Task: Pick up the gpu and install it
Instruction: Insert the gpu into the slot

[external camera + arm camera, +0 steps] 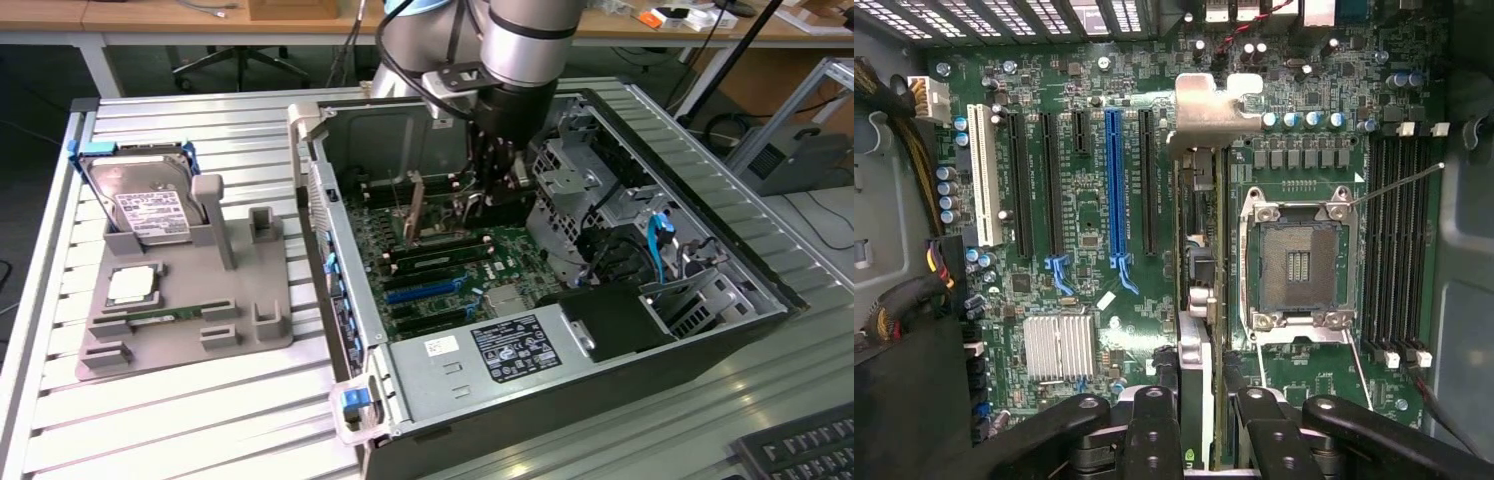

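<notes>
My gripper reaches down into the open computer case and is shut on the gpu, which it holds on edge. In the wrist view the gpu runs away from my gripper as a thin edge, and its silver end bracket is at the far end. The card hangs over the motherboard, between a black expansion slot and the empty processor socket. A blue slot lies one slot further off. I cannot tell whether the card touches the board.
A grey fixture at the exterior view's left holds a silver hard drive, a processor and a memory stick. Inside the case are the power supply, drive cages and cables. A keyboard lies at the lower right.
</notes>
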Robot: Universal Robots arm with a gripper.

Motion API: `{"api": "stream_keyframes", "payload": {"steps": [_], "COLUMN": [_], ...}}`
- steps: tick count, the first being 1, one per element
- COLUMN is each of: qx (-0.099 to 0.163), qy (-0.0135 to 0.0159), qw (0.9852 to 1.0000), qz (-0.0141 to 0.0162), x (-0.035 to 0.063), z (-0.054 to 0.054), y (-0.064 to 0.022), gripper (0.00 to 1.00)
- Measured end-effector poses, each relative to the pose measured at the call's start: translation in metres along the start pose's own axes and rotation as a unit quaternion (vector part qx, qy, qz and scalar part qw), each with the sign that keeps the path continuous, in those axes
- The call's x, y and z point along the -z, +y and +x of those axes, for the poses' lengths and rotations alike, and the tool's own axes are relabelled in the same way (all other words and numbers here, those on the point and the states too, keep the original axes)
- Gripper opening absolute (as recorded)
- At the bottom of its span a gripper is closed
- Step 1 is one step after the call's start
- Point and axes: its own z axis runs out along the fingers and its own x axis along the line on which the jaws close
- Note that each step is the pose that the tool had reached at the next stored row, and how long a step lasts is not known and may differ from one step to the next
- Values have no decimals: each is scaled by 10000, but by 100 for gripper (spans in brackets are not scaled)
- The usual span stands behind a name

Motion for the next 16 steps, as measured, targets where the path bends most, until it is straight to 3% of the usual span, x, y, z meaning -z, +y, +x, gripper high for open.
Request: {"api": "stream_keyframes", "payload": {"steps": [15,16], "qx": [0,0], "qy": [2,2], "qw": [10000,10000], "qz": [0,0], "x": [-83,-101], "z": [65,75], "y": [159,210], "gripper": [27,27]}}
